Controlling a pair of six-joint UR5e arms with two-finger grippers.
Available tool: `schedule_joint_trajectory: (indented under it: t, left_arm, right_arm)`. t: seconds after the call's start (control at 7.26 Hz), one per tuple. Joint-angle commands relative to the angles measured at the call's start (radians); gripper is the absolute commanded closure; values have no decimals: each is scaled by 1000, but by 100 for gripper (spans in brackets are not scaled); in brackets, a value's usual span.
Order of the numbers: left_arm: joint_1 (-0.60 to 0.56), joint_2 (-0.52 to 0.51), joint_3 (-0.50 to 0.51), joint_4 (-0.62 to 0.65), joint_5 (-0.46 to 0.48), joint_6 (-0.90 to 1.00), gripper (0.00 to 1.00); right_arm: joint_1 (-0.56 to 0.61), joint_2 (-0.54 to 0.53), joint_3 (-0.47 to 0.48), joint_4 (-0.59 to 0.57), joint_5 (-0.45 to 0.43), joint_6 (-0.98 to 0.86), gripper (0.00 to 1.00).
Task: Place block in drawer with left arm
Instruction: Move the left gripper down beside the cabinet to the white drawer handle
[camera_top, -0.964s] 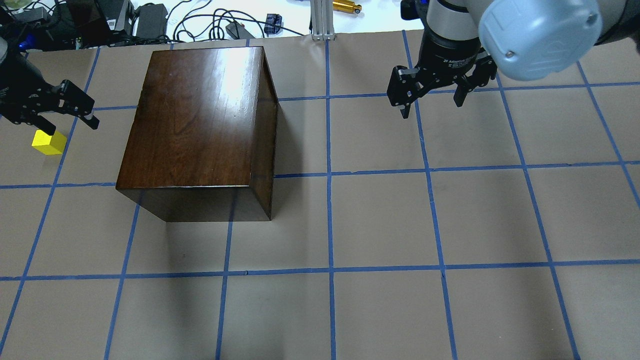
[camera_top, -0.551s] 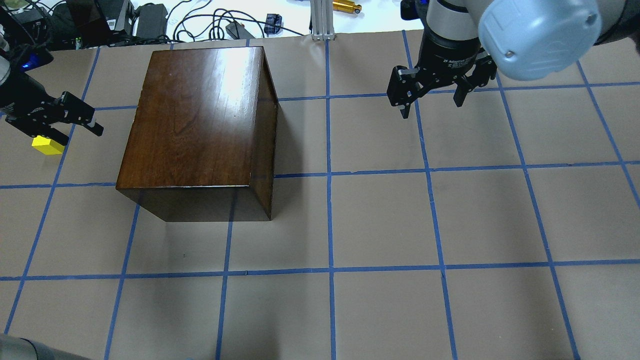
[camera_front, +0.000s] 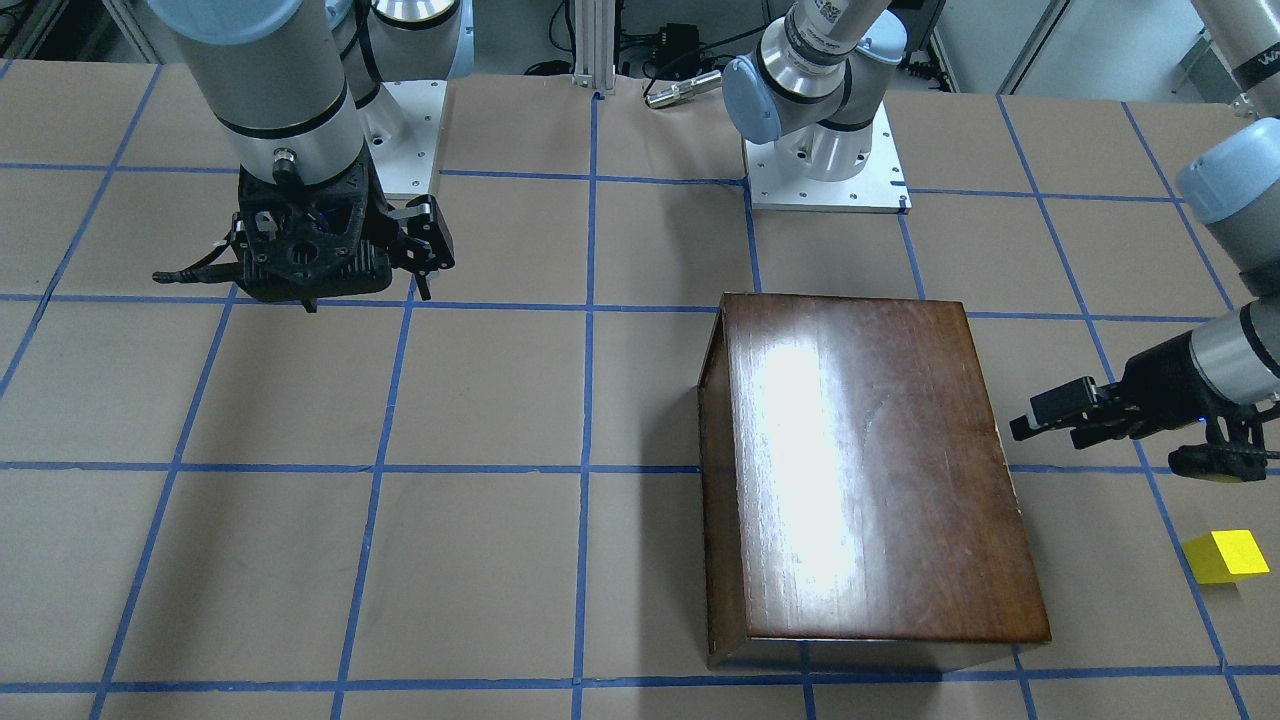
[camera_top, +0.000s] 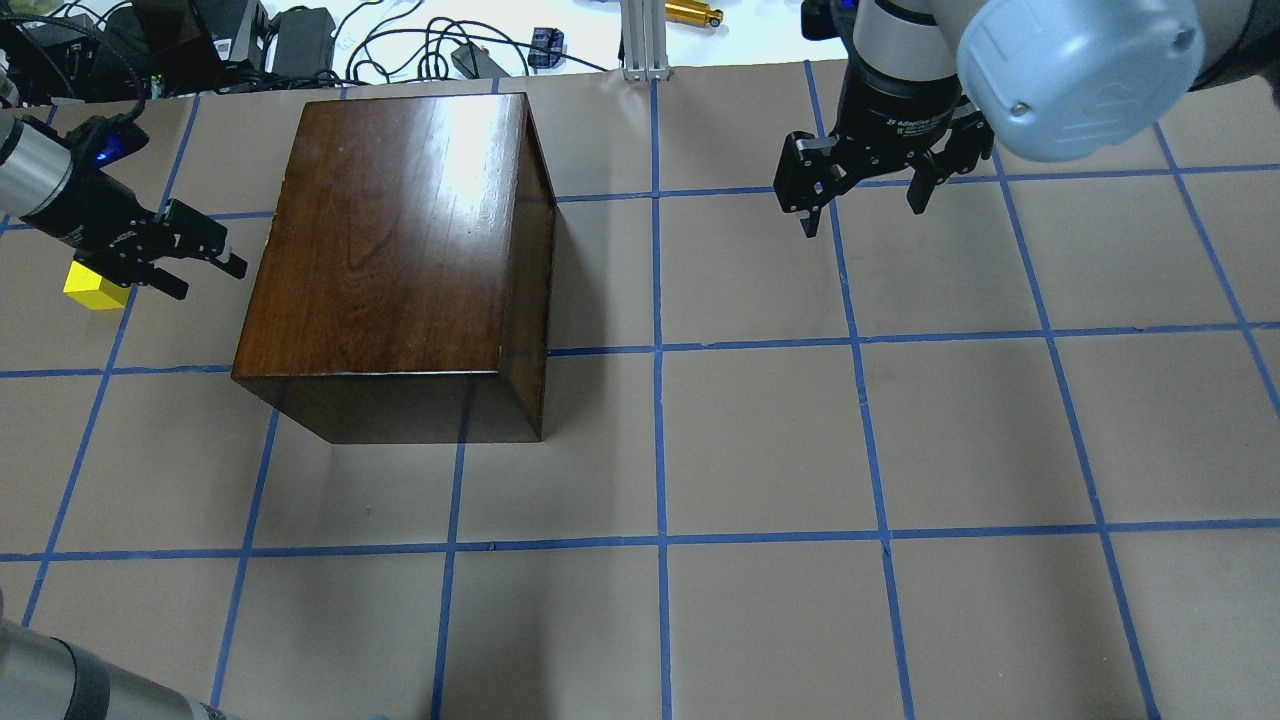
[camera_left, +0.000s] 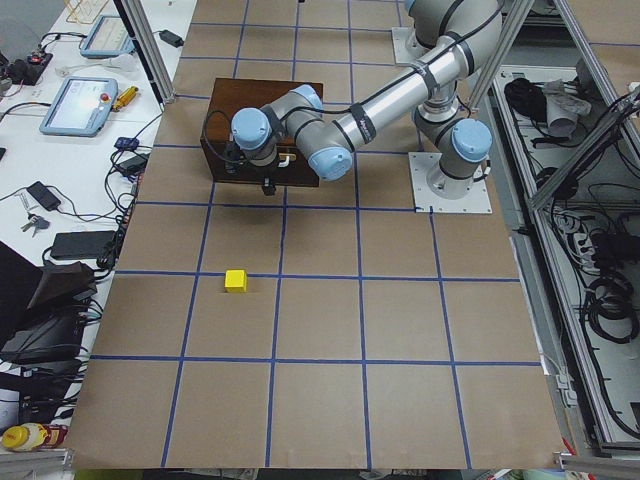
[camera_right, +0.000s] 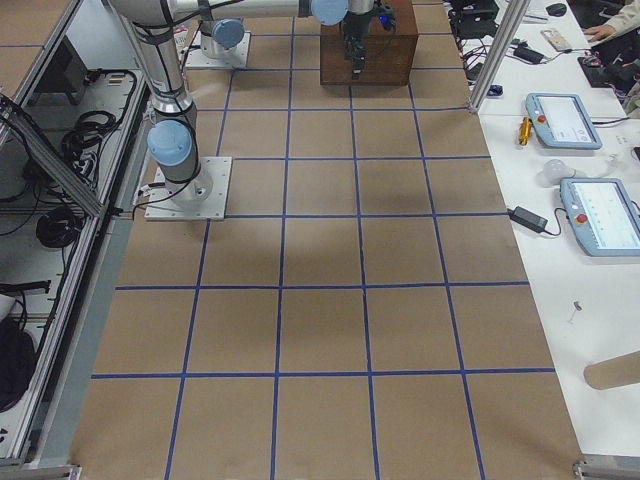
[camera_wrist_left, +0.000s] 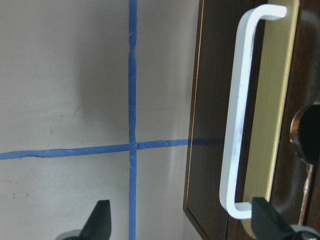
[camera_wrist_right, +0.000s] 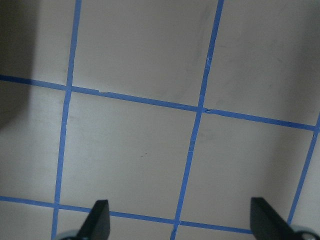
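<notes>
The yellow block (camera_top: 95, 287) lies on the table left of the dark-brown wooden box (camera_top: 400, 230); it also shows in the front view (camera_front: 1225, 556) and the left side view (camera_left: 235, 281). The drawer is shut in the box; its dark front with a white handle (camera_wrist_left: 240, 115) fills the right of the left wrist view. My left gripper (camera_top: 205, 278) is open and empty, pointing at the box's left face, with the block just behind it. Its fingertips (camera_wrist_left: 100, 220) are still above the handle. My right gripper (camera_top: 862, 215) is open and empty, hovering at the far right.
The box also shows in the front view (camera_front: 870, 470). Cables and power bricks (camera_top: 300, 40) lie beyond the table's far edge. A metal post (camera_top: 645, 40) stands at the back middle. Blue tape lines grid the brown table (camera_top: 760, 440).
My left gripper has moved right, away from the block and toward the box's left face, still open. The block and the right arm have not moved.
</notes>
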Motion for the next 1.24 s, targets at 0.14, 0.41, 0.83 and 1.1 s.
schedule_joint_trajectory:
  t: [0.14, 0.41, 0.83, 1.1]
  left_arm:
    - [-26, -36, -5, 36, -30, -1, 0]
    - [-28, -44, -4, 39, -30, -1, 0]
    - [-28, -71, -4, 68, -52, 5, 0]
    - [-22, -77, 4, 75, -46, 13, 0]
  right_arm:
    - [0, 0, 0, 0, 0, 1, 0]
    - [0, 0, 0, 0, 0, -1, 0]
    - [0, 0, 0, 0, 0, -1, 0]
    - [0, 0, 0, 0, 2, -1, 0]
